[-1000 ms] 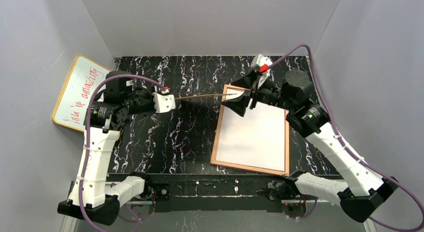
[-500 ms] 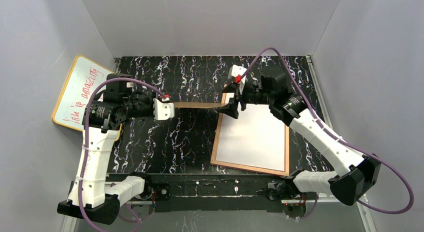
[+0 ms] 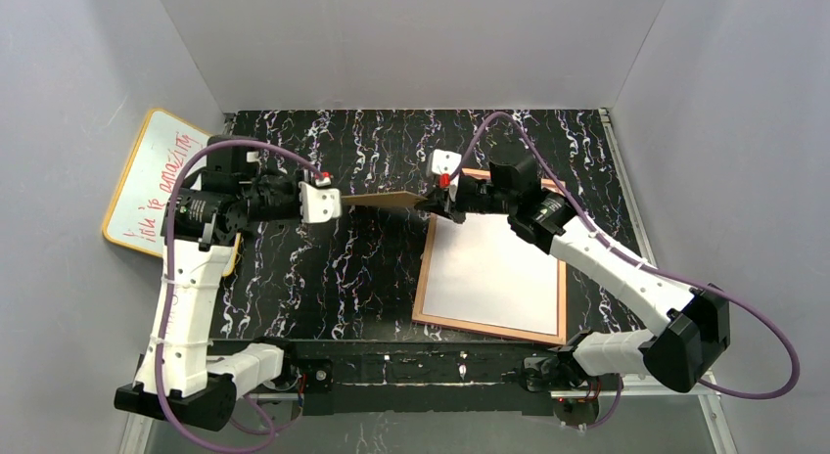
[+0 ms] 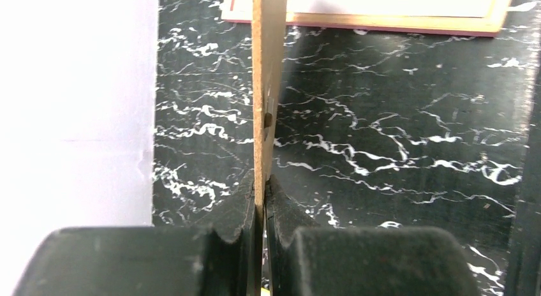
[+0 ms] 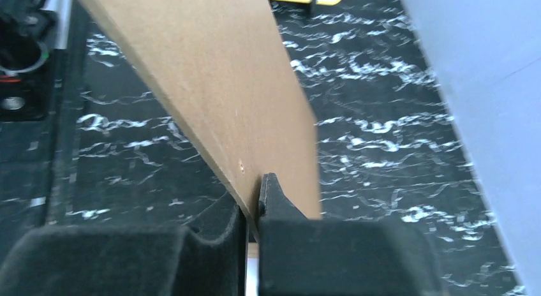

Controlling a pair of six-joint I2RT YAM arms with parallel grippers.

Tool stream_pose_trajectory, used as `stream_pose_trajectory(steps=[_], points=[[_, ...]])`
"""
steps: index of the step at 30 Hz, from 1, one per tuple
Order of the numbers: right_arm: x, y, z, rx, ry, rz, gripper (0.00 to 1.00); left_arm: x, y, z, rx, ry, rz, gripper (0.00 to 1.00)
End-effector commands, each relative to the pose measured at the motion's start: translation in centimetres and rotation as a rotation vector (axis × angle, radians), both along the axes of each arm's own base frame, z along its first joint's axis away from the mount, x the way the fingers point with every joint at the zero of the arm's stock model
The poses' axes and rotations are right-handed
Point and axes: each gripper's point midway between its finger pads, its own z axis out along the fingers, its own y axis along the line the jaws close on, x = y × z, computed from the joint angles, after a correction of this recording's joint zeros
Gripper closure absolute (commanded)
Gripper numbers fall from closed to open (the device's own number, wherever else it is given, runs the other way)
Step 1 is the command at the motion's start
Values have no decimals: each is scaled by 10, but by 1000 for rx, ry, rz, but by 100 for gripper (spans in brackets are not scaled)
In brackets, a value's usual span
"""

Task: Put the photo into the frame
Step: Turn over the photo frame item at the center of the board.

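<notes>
The frame (image 3: 422, 283) lies reverse side up on the right of the table, its orange-tan rim showing. Inside it lies the photo (image 3: 494, 268), white back up. A thin brown backing board (image 3: 382, 199) hangs in the air between the arms, seen nearly edge-on from above. My left gripper (image 3: 343, 202) is shut on the board's left end; the left wrist view shows its fingertips (image 4: 261, 187) pinching the board (image 4: 268, 66). My right gripper (image 3: 423, 204) is shut on the opposite end, over the frame's far left corner. In the right wrist view its jaws (image 5: 252, 200) clamp the board (image 5: 210, 73).
A yellow-rimmed whiteboard (image 3: 152, 180) with red writing leans against the left wall. Grey walls enclose the black marbled table (image 3: 372, 278) on three sides. The frame's near rim (image 4: 383, 23) shows beyond the board in the left wrist view.
My right arm has swung left from over the frame's far edge to the board's free end and its open jaws have closed on it. The left gripper kept its hold.
</notes>
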Motion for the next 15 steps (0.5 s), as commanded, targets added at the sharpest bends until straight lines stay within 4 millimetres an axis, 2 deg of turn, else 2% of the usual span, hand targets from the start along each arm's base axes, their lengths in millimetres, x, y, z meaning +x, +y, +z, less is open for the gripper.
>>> stream_pose_trajectory(steps=[1,2,3,4,5,8,11,13,15], points=[[14,1,23,100,20,-121,99,10,-12,33,-135,-16,53,92],[16,1,28,119,13,-135,99,16,-14,41,-185,-3,100,69],[18,1,33,139,3,-151,99,24,-15,49,-228,-7,144,38],[21,-1,39,162,-3,-173,99,31,-15,54,-271,-5,187,11],[23,-1,45,189,-8,-192,99,39,-15,62,-312,-19,229,3],[27,-5,59,246,-11,-234,99,65,-10,86,-431,-75,355,2],[33,-9,76,330,51,-299,99,82,-3,106,-521,-82,463,2],[47,-18,88,408,201,-411,99,91,0,115,-567,-73,523,2],[64,-30,91,421,370,-497,99,94,-2,118,-596,-41,540,2]])
